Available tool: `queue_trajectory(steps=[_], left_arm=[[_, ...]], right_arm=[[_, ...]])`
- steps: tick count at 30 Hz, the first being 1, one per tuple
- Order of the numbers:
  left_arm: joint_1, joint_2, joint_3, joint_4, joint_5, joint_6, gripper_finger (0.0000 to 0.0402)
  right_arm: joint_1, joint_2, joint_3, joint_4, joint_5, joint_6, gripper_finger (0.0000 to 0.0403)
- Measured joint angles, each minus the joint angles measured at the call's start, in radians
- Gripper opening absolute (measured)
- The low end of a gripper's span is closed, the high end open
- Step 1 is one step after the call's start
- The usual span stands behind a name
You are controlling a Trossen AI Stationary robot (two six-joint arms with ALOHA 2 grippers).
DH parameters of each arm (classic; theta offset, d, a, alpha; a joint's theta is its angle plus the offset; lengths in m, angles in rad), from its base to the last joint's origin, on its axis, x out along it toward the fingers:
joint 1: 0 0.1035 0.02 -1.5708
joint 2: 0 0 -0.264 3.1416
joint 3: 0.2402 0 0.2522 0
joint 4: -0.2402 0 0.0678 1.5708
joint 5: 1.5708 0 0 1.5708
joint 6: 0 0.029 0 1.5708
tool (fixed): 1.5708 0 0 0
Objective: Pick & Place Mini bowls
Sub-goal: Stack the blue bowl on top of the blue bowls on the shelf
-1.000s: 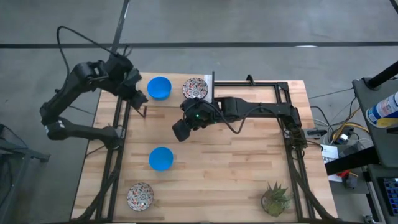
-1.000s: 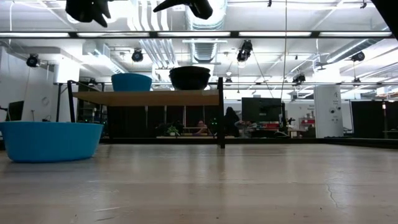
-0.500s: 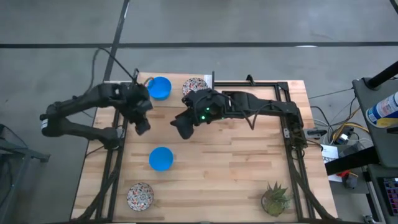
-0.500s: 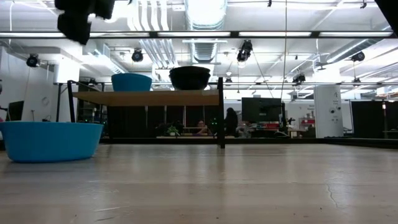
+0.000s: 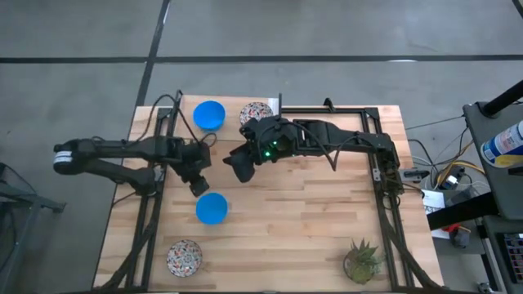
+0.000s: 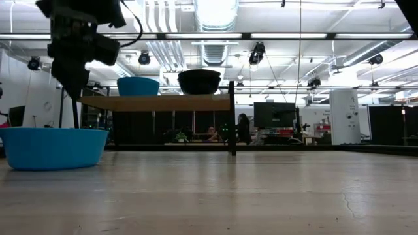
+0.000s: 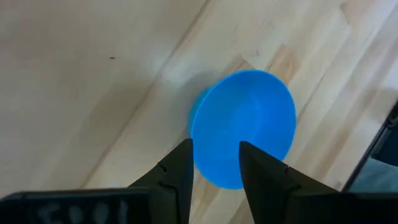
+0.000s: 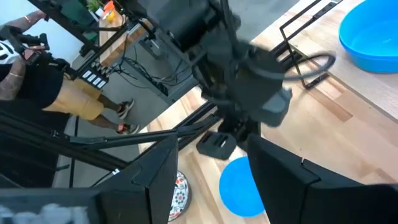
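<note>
My left gripper (image 5: 199, 185) hangs open just above the far rim of a plain blue mini bowl (image 5: 212, 209) that sits on the table; in the left wrist view the bowl (image 7: 245, 130) lies past the gripper (image 7: 216, 171). My right gripper (image 5: 238, 169) waits open over the table's middle, touching nothing. Another blue bowl (image 5: 209, 115) and a patterned bowl (image 5: 257, 115) stand on the raised shelf at the far edge. A second patterned bowl (image 5: 184, 258) rests near the near-left corner. No other bowls are in view.
The raised wooden shelf (image 6: 157, 102) on black legs lines the far edge. A potted plant (image 5: 362, 261) stands at the near-right corner. Black frame rails (image 5: 384, 188) run along both sides. A person (image 8: 37, 81) stands beyond the table. Bare wood lies right of centre.
My left gripper has swung from beside the shelf at the far-left toward the near edge and the table's middle, coming down over the blue bowl on the table. My right gripper rose a little, then held still. No bowl has moved.
</note>
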Motion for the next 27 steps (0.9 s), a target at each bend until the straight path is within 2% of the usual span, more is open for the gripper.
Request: queue_trajectory(steps=[11, 20, 27], left_arm=[[-0.068, 0.002, -0.217, 0.222, 0.02, -0.14, 0.0119], [-0.075, 0.002, -0.299, 0.299, 0.025, -0.193, 0.0118], [-0.074, 0.006, -0.352, 0.353, 0.015, -0.227, 0.0066]], right_arm=[[0.0, 0.0, 0.0, 0.002, 0.002, -0.005, 0.0187], [0.0, 0.0, 0.0, 0.002, 0.002, -0.005, 0.0187], [0.002, 0.0, 0.0, 0.002, 0.002, -0.005, 0.0187]])
